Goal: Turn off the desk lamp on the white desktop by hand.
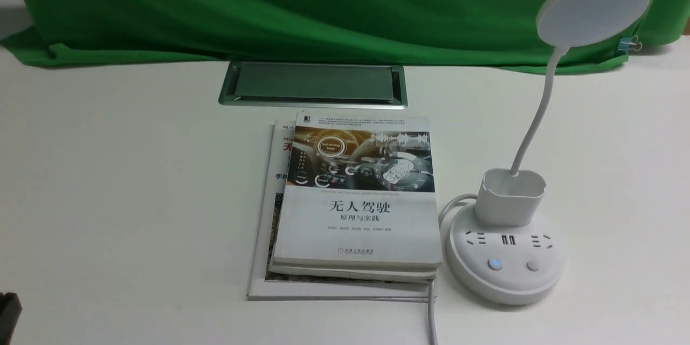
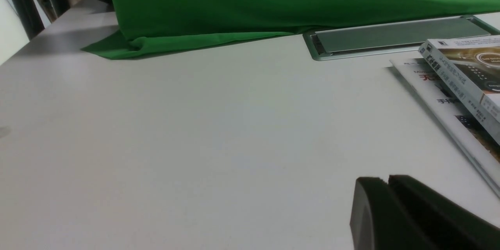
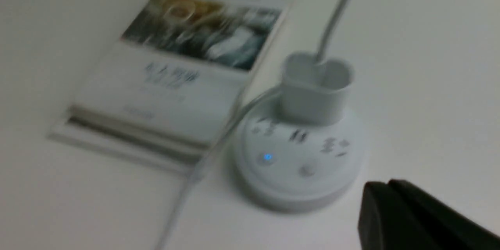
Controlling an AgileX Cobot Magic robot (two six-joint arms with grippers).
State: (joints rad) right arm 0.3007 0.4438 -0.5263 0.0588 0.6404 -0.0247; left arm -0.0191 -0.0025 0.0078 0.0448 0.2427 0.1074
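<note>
Desk lamp [image 3: 304, 144] near right end effector [image 3: 384, 186]

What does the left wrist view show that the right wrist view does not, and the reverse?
Only the left wrist view: the left pincer, shut, over the white desktop. Only the right wrist view: the desk lamp with one button lit blue, its cord, and the right pincer, shut. Both: the stacked books and the desktop.
</note>
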